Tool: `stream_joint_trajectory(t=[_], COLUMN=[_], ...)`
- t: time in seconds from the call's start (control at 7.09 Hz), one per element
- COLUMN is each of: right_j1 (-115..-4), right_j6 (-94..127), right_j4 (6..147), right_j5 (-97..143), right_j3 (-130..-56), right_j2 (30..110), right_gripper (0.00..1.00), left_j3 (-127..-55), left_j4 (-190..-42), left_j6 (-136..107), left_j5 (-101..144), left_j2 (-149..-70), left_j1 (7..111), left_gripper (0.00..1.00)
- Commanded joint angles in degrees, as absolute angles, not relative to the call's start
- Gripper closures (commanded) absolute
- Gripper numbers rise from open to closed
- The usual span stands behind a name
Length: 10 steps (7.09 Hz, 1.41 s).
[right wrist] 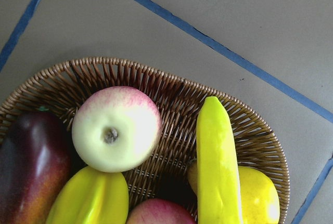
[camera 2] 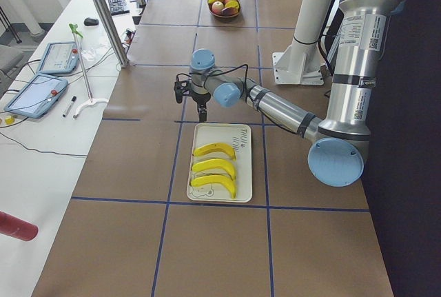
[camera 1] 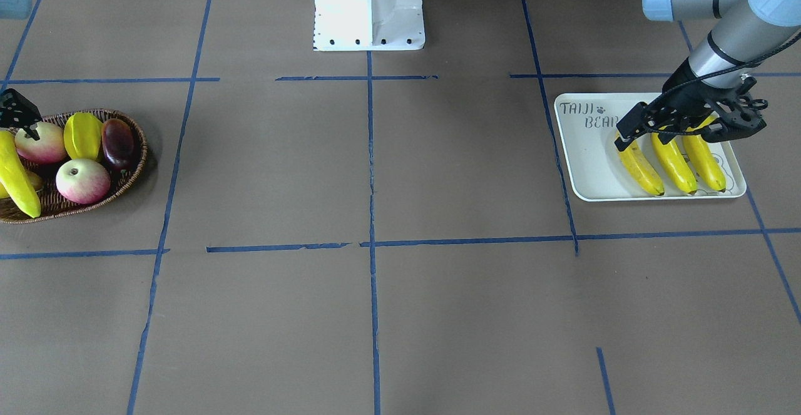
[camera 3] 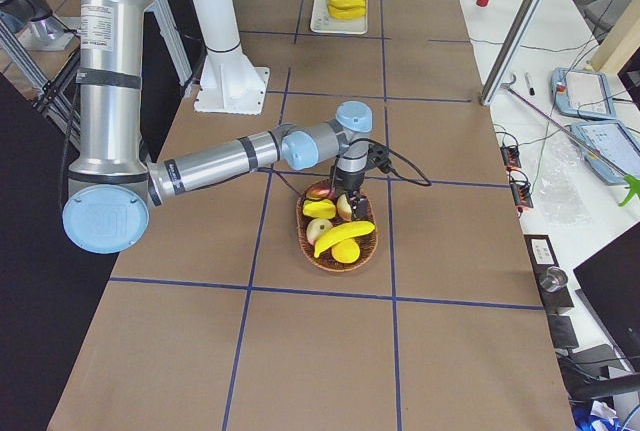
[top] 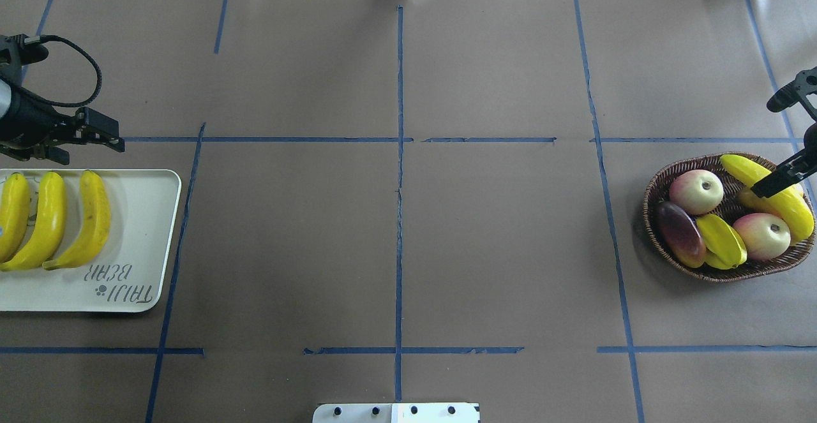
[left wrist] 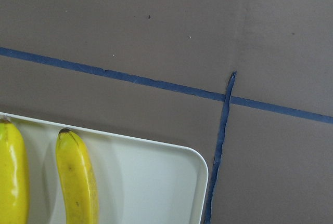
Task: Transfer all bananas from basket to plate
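Three bananas lie side by side on the plate at the table's left end, and the fourth banana rests in the basket at the right end, propped across a yellow pear along the basket's outer rim. The right gripper hangs just over that banana; only one dark finger shows clearly, but it stands wide open, and it has nothing in hold that I can see. The left gripper hovers above the plate's far edge with its fingers spread wide and nothing between them. The main risk is the perch — the banana lies tilted on the rounded pear, so a descent off its midline could roll it against the basket wall or tip it over the rim onto the table. Its smooth curved skin may also slip if pinched near the tapering end. Crowding matters too: an apple sits just beside the banana, with a second apple, a star fruit and a dark mango packed close — a wide finger could nudge them.
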State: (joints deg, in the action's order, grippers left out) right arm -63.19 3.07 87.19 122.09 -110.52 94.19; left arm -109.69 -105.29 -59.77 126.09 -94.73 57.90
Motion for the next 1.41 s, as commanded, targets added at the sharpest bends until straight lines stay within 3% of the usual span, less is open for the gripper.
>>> stream_joint_trajectory(t=[0.0, 1.27], right_j1=[-63.19, -62.84], right_j6=[2.99, 2.55], right_j4=[87.19, 87.19], right_j5=[121.99, 119.71], right_j3=[-108.91, -105.38], right_j2=[94.22, 94.57], right_gripper=[0.01, 0.01], left_j3=[-109.86, -110.04], left_j4=[-105.29, -105.38], left_j6=[-59.77, -59.77], left_j5=[126.12, 126.12], left_j2=[-94.75, -94.75], left_j1=[57.92, 57.83], left_gripper=[0.00, 0.00])
